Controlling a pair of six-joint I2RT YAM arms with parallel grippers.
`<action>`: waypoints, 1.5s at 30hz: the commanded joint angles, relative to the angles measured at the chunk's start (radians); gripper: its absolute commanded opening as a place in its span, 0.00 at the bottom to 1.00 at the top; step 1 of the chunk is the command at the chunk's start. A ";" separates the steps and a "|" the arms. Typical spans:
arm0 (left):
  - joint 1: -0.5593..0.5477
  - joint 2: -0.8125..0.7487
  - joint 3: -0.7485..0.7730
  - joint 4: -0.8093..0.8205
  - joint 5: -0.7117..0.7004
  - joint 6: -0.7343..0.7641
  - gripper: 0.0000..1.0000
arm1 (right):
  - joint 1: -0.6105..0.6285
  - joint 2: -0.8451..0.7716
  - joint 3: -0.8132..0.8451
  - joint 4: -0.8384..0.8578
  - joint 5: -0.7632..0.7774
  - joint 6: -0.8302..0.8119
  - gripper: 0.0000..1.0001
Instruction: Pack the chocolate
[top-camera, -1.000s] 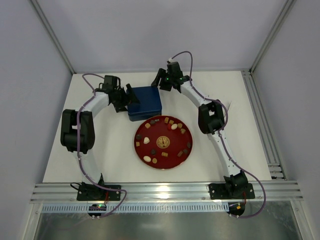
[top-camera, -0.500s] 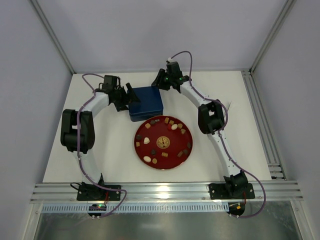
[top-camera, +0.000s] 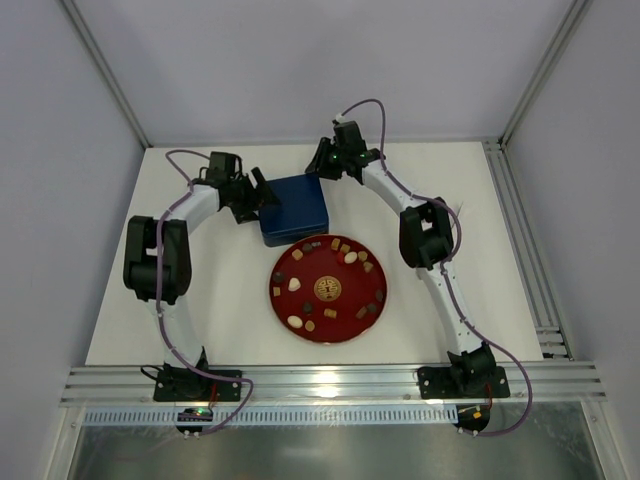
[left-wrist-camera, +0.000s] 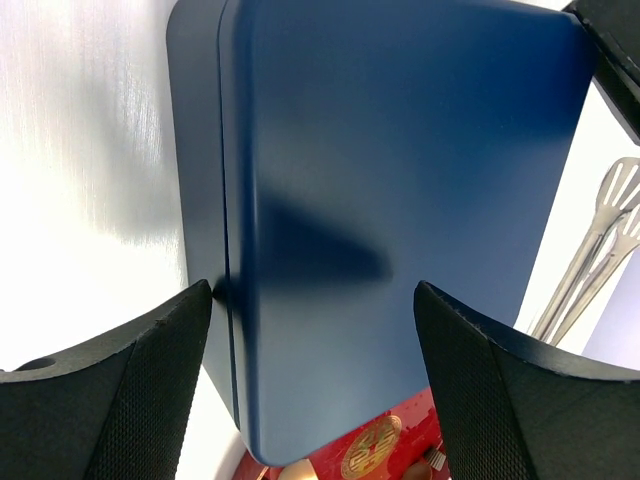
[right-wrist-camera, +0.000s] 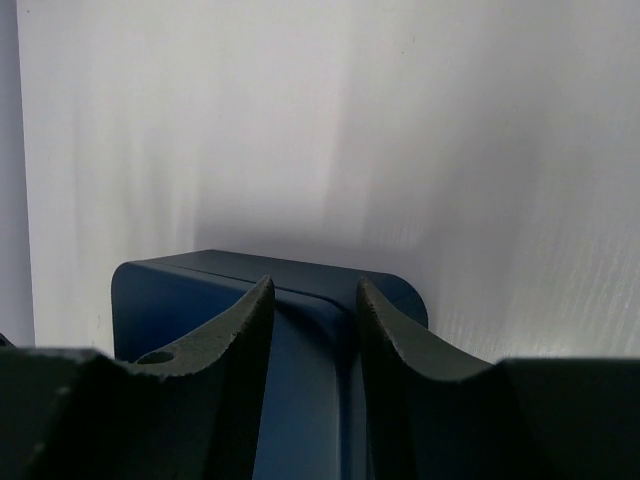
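Listing chocolate (top-camera: 350, 257): bite-size pieces, dark brown, light brown and cream-white; square, round and oval. All lie loose in a ring on the red plate (top-camera: 335, 331), around its gold centre emblem (top-camera: 326, 287), mostly apart from one another. None is in the tin.

Handling, as judged: very light and rigid, but brittle at the edges. The faces look smooth and likely to skid on the glossy plate, and a hard pinch could chip or mark them. Best taken one at a time across the flat sides, fingertips low, with a gentle squeeze. Round and oval pieces may roll out of a grip.

Plate: round, glossy, with a shallow rim. It sits just in front of the tin; whether the two touch cannot be told.

Tin (left-wrist-camera: 400, 150): dark blue, squarish with rounded corners, smooth satin metal. The lid is on, its seam running down one side, and the interior is hidden.

Grippers: the left gripper (left-wrist-camera: 312, 395) has black textured pads and jaws wide apart. One fingertip is at the tin's side seam and the other is over the lid, with nothing clamped. The right gripper (right-wrist-camera: 312, 320) is at the tin's far corner, fingers partly apart with the lid edge showing between them; whether they pinch it cannot be told.

Also present: metal tongs (left-wrist-camera: 598, 240) with slotted ends, lying to the right of the tin. The table (top-camera: 200, 320) is white and matt.
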 joint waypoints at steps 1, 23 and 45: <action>-0.009 -0.005 0.016 0.044 0.017 -0.013 0.80 | 0.019 -0.105 -0.008 0.000 -0.014 -0.028 0.41; -0.021 0.025 0.075 -0.047 -0.015 0.030 0.80 | -0.017 -0.183 -0.172 0.041 -0.017 -0.023 0.56; -0.035 0.054 0.120 -0.213 -0.123 0.106 0.80 | -0.042 -0.377 -0.452 0.148 -0.121 -0.043 0.65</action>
